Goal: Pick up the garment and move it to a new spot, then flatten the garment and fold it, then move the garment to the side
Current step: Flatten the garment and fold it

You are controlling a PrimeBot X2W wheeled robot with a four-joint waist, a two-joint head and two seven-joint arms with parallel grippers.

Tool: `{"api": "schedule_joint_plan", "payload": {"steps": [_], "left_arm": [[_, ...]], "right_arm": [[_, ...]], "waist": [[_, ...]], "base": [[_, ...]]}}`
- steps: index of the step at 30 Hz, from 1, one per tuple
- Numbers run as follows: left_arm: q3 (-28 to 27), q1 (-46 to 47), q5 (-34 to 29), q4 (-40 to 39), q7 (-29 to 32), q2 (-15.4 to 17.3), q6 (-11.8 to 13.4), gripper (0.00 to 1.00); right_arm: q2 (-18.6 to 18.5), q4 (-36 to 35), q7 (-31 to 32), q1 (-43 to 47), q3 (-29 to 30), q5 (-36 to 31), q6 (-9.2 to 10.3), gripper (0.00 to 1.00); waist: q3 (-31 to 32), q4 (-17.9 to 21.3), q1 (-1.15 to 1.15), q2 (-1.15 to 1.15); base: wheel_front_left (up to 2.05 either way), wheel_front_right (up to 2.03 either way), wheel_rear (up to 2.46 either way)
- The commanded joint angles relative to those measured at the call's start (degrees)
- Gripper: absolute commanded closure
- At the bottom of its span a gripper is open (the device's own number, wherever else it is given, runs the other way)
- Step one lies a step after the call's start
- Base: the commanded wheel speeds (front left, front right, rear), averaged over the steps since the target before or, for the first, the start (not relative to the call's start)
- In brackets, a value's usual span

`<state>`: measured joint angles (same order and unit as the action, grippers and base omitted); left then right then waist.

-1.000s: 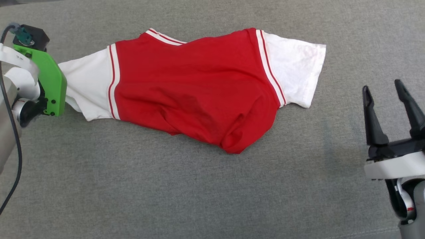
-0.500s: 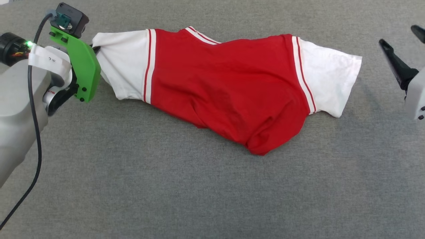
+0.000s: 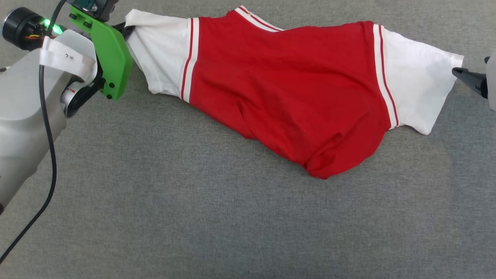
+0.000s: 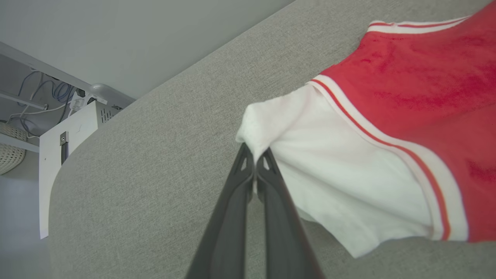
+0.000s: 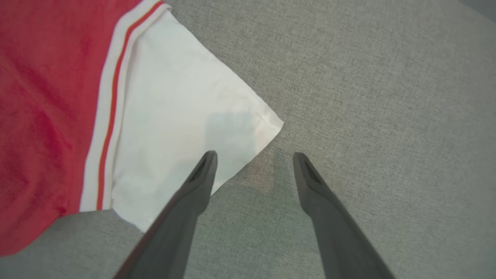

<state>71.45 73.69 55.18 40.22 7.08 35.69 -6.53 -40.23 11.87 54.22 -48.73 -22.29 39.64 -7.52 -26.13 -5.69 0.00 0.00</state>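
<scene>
The garment (image 3: pixel 286 85) is a red shirt with white sleeves and striped trim, lying crumpled across the grey surface, plain side up. My left gripper (image 4: pixel 255 155) is shut on the hem of the left white sleeve (image 4: pixel 341 186), lifting it a little; in the head view its fingers (image 3: pixel 126 28) sit behind a green bracket. My right gripper (image 5: pixel 254 157) is open, hovering over the corner of the right white sleeve (image 5: pixel 174 112), one finger above the cloth and one above bare surface. In the head view one right fingertip (image 3: pixel 467 75) shows at the right edge.
The grey fabric surface (image 3: pixel 193 209) stretches wide in front of the garment. Its rounded far edge (image 4: pixel 69 162) shows in the left wrist view, with a white cabinet (image 4: pixel 66 135) and cables beyond it. A black cable (image 3: pixel 46 147) hangs along my left arm.
The head view has shifted. My left gripper has carried the left sleeve up and rightward in the picture. My right gripper has come down beside the right sleeve's corner.
</scene>
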Motion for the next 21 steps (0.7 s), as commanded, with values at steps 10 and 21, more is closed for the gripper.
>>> {"api": "schedule_joint_plan", "payload": {"steps": [10,21], "left_arm": [[-0.3,2.6,-1.4,0.9,-2.3,-1.8,0.1,1.0],[0.0,2.3,-1.0,3.4,-3.8,-2.4,-0.5,1.0]], "right_arm": [[2.1,8.8,0.5,-2.9,-7.5,-1.4,0.03,0.0],[1.4,11.1,-3.8,-2.4,-11.7,2.4,0.03,1.0]], "waist": [[-4.9,-2.5,0.0,0.0],[-4.2,-2.0,0.0,0.0]], "base": [[0.0,0.0,0.0],[0.0,0.0,0.0]]}}
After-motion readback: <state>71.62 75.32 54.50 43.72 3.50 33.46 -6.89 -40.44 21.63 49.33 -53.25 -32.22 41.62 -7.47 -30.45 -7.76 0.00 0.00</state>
